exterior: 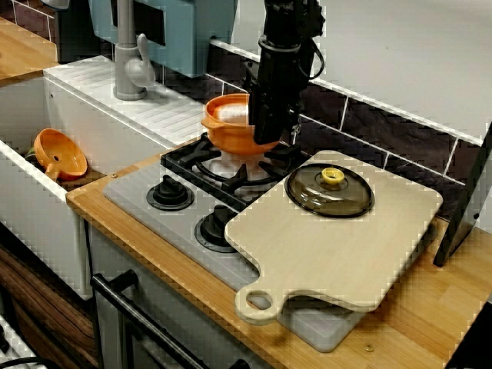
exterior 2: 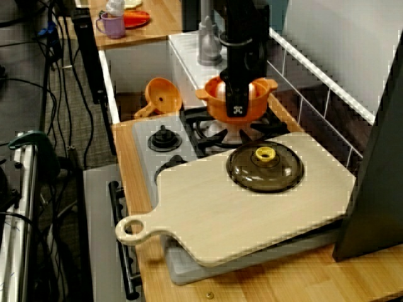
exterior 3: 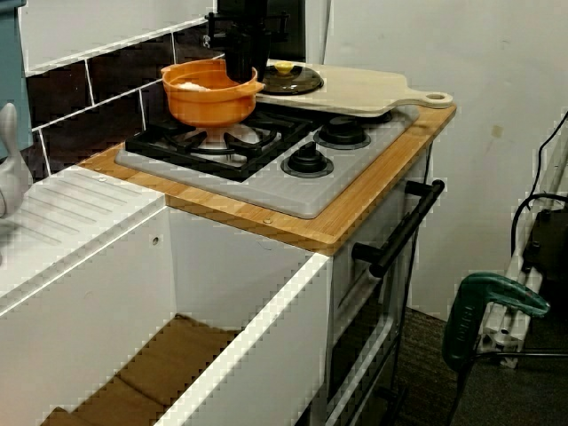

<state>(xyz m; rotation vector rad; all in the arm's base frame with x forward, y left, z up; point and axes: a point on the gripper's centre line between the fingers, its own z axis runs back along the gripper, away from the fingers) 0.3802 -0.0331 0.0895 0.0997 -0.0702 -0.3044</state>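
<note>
A black gripper [exterior: 270, 137] comes straight down and is shut on the right rim of an orange pot [exterior: 231, 127]. The pot sits over the back burner of a grey toy stove [exterior: 138, 204], above the burner's white centre; whether it rests there or hangs just over it I cannot tell. Something white lies inside the pot. In the view from the board end the gripper [exterior 2: 237, 112] covers the near side of the pot [exterior 2: 217, 107]. From the sink end, the pot [exterior 3: 204, 98] is left of the gripper [exterior 3: 240, 71].
A dark glass lid [exterior: 329, 191] with a yellow knob lies on a wooden cutting board [exterior: 330, 261] covering the stove's right half. Two knobs [exterior: 169, 192] are at the front. An orange funnel [exterior: 61, 154] lies in the sink, with a grey faucet [exterior: 131, 65] behind it.
</note>
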